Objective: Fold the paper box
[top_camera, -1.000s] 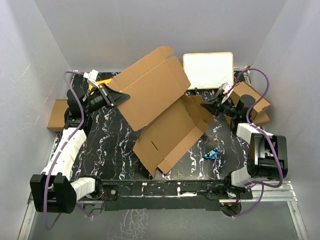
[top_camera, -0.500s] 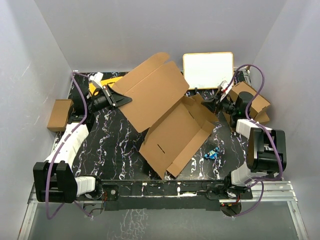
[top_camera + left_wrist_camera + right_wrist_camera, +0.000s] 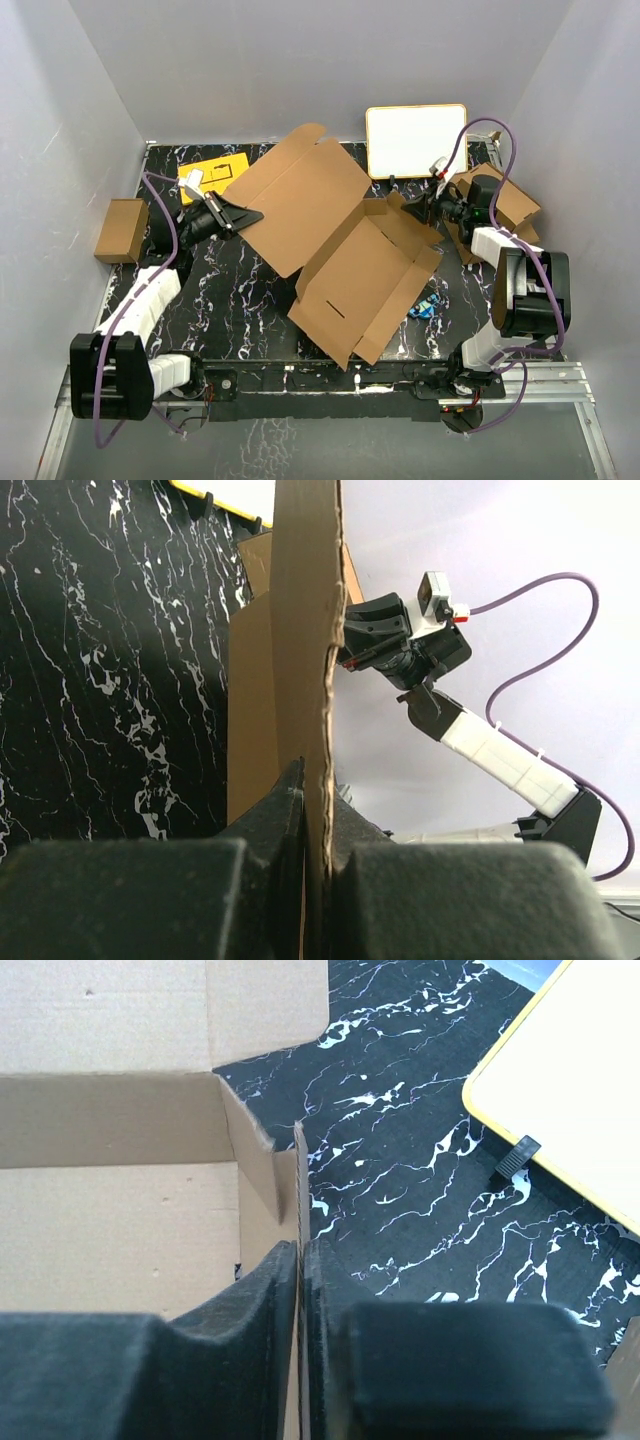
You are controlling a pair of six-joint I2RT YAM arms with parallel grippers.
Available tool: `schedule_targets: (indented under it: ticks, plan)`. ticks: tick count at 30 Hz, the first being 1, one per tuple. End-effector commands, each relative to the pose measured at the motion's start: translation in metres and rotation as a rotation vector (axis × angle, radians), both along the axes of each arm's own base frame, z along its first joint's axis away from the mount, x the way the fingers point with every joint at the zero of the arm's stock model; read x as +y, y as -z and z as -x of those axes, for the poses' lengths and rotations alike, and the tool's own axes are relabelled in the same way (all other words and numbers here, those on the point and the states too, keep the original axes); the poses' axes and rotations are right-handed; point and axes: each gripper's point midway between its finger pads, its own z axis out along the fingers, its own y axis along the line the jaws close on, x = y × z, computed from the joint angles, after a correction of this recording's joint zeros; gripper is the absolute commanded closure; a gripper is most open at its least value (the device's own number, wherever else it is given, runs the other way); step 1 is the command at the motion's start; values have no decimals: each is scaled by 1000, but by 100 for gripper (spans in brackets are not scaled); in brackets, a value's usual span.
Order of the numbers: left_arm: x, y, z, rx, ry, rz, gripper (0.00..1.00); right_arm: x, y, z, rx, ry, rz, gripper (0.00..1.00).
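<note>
On one paper box (image 3: 340,250), left fingers (image 3: 265,815) and right fingers (image 3: 262,1282) pinch edges

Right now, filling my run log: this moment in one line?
box: unfolded, flaps up | left gripper: shut on box panel | right gripper: shut on box flap

The paper box (image 3: 310,195) was plain brown. The worktop (image 3: 230,300) was black with white veining. The card (image 3: 222,170) was yellow with black lines, and the board (image 3: 415,140) white, yellow-edged.

Open paper box (image 3: 345,250), left gripper (image 3: 254,214) at one edge, right gripper (image 3: 409,207) opposite
</note>
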Motion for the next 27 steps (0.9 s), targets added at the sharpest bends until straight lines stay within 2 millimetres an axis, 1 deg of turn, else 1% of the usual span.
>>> schedule_targets:
  ticks: [1,3,5,7,9,11,15,16,18,23,25,27]
  plan:
    - [5,-26,4,-94,-35,19,100,3,-21,-12,-45,-43,22,81]
    - [8,-25,4,-103,-57,15,100,1,-22,-14,-1,-41,43,75]
    - [11,-24,5,-116,-84,9,100,-4,-24,-12,49,-30,73,63]
    - [14,-22,8,-138,-106,-9,100,-10,-31,-9,82,-12,98,49]
    - [16,-18,11,-150,-121,-20,100,-17,-35,2,123,-1,107,39]
    - [18,-16,15,-170,-130,-32,100,-23,-36,18,150,2,108,32]
    - [28,-12,19,-191,-167,-67,100,-30,-29,46,183,24,89,23]
    - [31,-12,19,-195,-179,-69,100,-30,-28,53,190,22,76,22]
    - [40,-13,17,-196,-209,-69,100,-25,-19,63,224,14,46,22]
    - [67,-25,11,-215,-313,-39,100,-17,4,73,315,25,-49,21]
    - [70,-28,10,-221,-329,-28,100,-13,13,78,368,34,-104,19]
    - [72,-26,11,-209,-342,-16,100,-9,19,81,405,46,-163,18]
